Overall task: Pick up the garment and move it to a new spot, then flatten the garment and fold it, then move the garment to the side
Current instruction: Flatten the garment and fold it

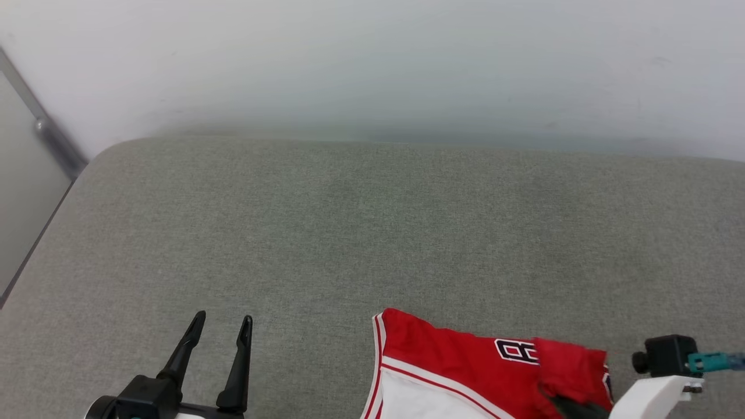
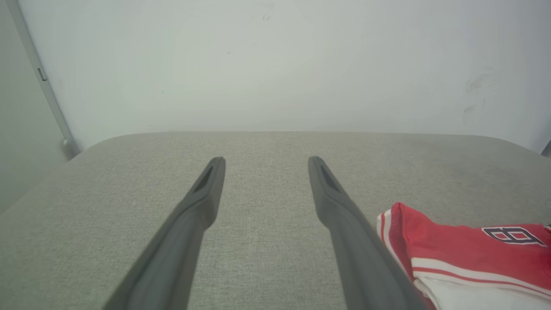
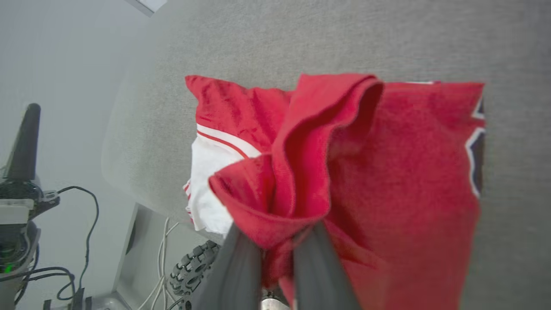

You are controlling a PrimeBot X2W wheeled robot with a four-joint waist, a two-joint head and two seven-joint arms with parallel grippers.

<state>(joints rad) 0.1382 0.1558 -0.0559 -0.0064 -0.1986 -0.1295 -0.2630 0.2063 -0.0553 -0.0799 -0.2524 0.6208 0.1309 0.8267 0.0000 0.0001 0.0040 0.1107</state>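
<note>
My left claw: two long matte-black fingers, tapered, with a slot near each tip, on a black base. Right claw: same dark grey fingers. The right wrist has a white shell, a black box with a round knob, and a teal plug.

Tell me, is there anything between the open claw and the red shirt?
Only bare grey fabric lies between the left gripper and the garment, in the head view.

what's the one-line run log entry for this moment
right claw: shut on red jersey-style garment with white sleeve | left claw: open, apart from garment | surface: grey fabric cushion | stage: garment flattened, being folded
</note>
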